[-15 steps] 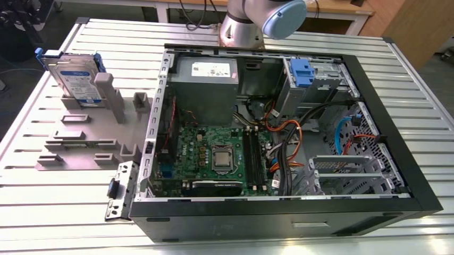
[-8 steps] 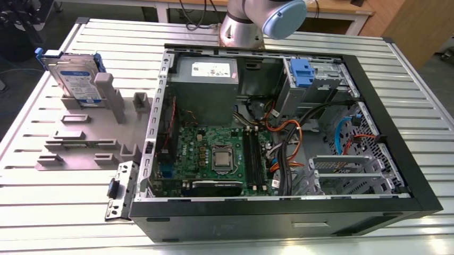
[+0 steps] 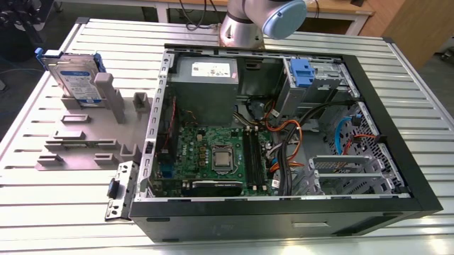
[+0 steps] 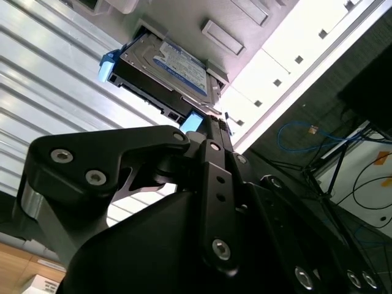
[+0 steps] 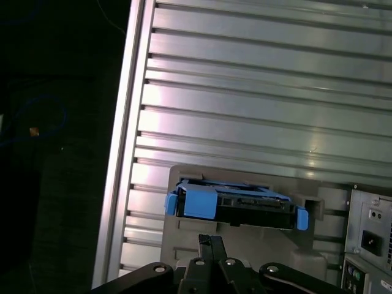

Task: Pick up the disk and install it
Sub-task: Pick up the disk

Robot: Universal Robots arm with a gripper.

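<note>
Disk (image 3: 74, 79) upright in grey holder (image 3: 78, 146), far left; gripper (image 5: 211, 245) apart from it, jaws together.
Risk: if jaws aren't opened they could knock disk, no grip.

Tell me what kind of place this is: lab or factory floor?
Probably a robotics lab bench, not a production line. An opened desktop computer case lies on a slotted aluminium table, the disk stands on edge in a grey holder block beside it, and a wooden desk sits behind.
</note>
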